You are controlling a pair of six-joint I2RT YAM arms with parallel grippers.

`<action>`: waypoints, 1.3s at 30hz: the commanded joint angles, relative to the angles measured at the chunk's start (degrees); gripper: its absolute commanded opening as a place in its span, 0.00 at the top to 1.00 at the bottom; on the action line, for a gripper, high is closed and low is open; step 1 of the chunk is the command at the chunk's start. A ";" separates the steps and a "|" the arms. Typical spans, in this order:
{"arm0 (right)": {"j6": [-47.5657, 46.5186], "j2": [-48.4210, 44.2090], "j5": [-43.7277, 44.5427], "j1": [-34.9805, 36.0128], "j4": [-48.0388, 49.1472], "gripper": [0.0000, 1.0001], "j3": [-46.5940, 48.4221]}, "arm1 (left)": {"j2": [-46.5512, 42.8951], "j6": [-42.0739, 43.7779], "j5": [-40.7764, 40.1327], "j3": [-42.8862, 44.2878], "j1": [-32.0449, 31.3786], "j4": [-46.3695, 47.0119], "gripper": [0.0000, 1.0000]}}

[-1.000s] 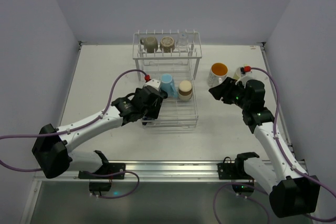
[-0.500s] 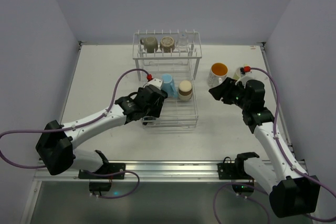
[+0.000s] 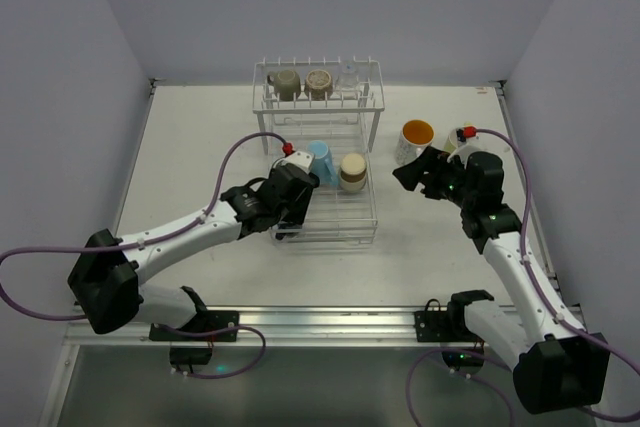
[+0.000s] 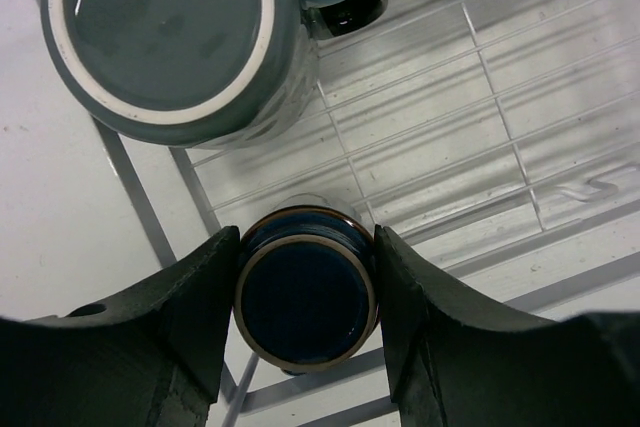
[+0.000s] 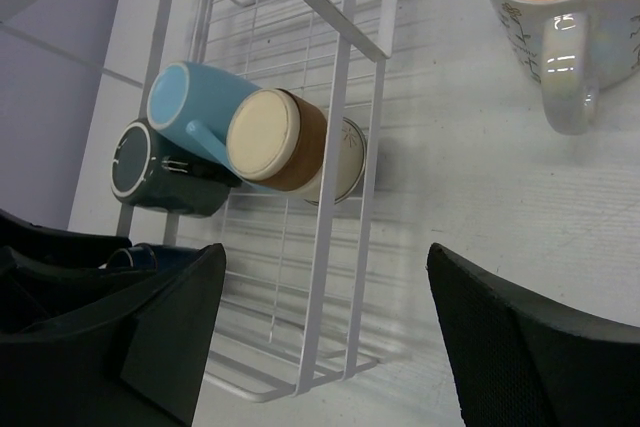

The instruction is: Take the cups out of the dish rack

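Little is done: the orange-lined white cup (image 3: 415, 140) stands on the bench (image 3: 200, 147) at 3 o'clock of the dish rack (image 3: 318, 107), near the wide-spread, empty right fingers (image 5: 170, 317), while the left fingers (image 4: 200, 327) pinch a small dark cup (image 4: 305, 299) in the lower basket (image 3: 340, 232), with six more cups racked.

Our left arm (image 3: 170, 237) and right arm (image 3: 520, 259) show white links, black joints, purple cables (image 3: 258, 135), and red caps (image 3: 288, 148) nearest the dish rack (image 3: 330, 227).
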 commanded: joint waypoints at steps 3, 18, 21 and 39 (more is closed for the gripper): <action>0.59 -1.73 -1.96 0.64 0.21 0.16 1.60 | 1.30 0.54 7.58 0.34 -1.59 -2.83 0.96; 6.48 -5.69 -4.51 12.59 6.36 0.14 -0.51 | 2.79 1.33 8.38 5.26 -1.59 1.31 1.00; 6.48 -4.63 -2.84 16.37 6.45 0.14 0.72 | 2.36 1.86 7.51 7.63 -1.68 1.23 1.00; 12.37 -1.99 -3.10 21.74 18.14 0.15 -3.76 | 4.11 2.91 5.66 13.96 -1.15 2.37 1.00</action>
